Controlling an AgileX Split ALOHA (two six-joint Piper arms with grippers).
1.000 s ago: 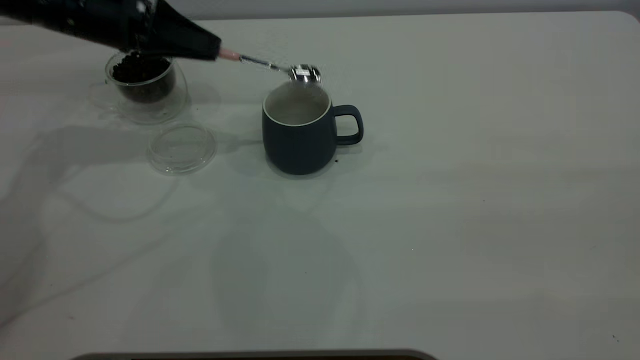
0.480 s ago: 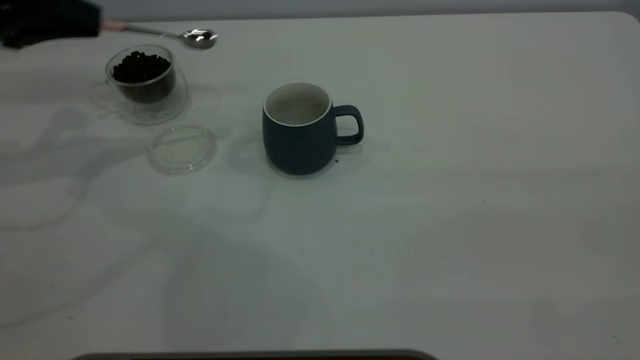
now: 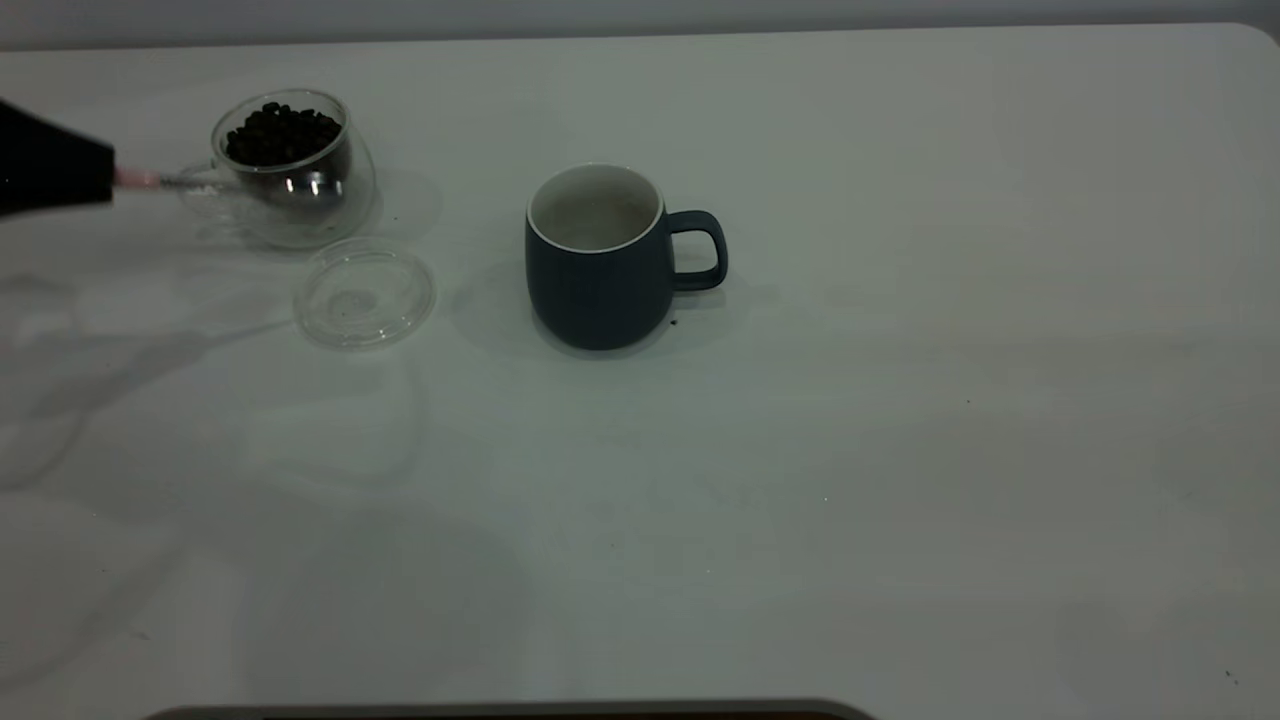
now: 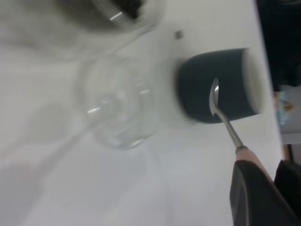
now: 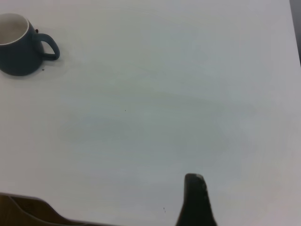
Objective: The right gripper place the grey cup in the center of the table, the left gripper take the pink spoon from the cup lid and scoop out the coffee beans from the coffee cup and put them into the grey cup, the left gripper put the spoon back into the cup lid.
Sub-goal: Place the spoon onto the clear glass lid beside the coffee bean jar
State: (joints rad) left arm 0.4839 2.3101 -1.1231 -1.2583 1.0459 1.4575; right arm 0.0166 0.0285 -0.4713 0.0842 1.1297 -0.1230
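Note:
My left gripper (image 3: 100, 175) is at the table's far left edge, shut on the pink spoon (image 3: 135, 180) by its pink handle. The spoon's metal bowl (image 3: 305, 188) shows in front of the lower wall of the coffee cup (image 3: 345, 190), which holds the coffee beans (image 3: 282, 133). The cup lid (image 3: 364, 297) lies empty just in front of that cup. The grey cup (image 3: 600, 265) stands upright mid-table with its handle to the right. In the left wrist view the gripper (image 4: 249, 167) holds the spoon (image 4: 221, 113), with the grey cup (image 4: 225, 84) and the lid (image 4: 117, 106) beyond.
My right gripper (image 5: 195, 197) is out of the exterior view, over bare table (image 3: 900, 450) far from the grey cup (image 5: 19, 44). A tiny dark speck (image 3: 673, 322) lies beside the grey cup. The table's front edge (image 3: 500, 708) is near.
The left gripper carried the spoon from over the grey cup back to the far left, then lowered it; the spoon's bowl is now in front of the coffee cup.

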